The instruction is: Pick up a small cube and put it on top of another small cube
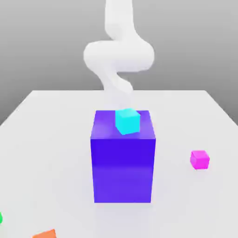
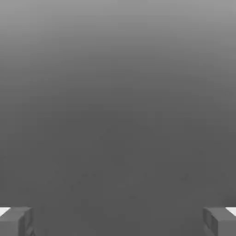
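Observation:
The small magenta-pink cube (image 1: 199, 159) lies on the white table (image 1: 46, 139) toward the exterior view's right, apart from everything else. My white arm (image 1: 118, 56) rises behind the big blue-violet block (image 1: 123, 167) in the middle of the table. In the hand view my gripper (image 2: 118, 222) is open, its two grey fingertips (image 2: 18, 221) stand wide apart with nothing between them, facing plain grey background.
A small cyan cube (image 1: 127, 121) sits on top of the blue-violet block. An orange cube (image 1: 45, 234) lies at the table's near edge on the exterior view's left, with a green thing (image 1: 1, 217) at the far left edge.

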Tool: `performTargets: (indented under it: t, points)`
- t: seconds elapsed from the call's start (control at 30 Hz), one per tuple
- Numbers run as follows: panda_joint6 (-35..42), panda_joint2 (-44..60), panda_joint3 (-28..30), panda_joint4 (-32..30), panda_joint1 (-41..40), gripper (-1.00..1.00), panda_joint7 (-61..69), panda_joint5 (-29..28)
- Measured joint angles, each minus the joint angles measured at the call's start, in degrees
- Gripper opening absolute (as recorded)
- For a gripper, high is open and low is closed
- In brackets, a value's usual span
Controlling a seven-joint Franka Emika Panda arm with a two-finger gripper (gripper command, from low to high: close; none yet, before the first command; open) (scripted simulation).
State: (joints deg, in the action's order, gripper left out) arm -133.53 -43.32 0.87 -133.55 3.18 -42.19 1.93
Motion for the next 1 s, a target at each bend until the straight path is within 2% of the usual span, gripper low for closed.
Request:
performTargets:
  t: [0.5, 1.0]
  points:
    - [-10.13, 15.95, 1.73, -10.54, 19.24, 0.00, 20.48, 9.60]
    - [-20.39, 31.25, -3.84, -20.96, 33.95, 0.00, 37.05, 14.22]
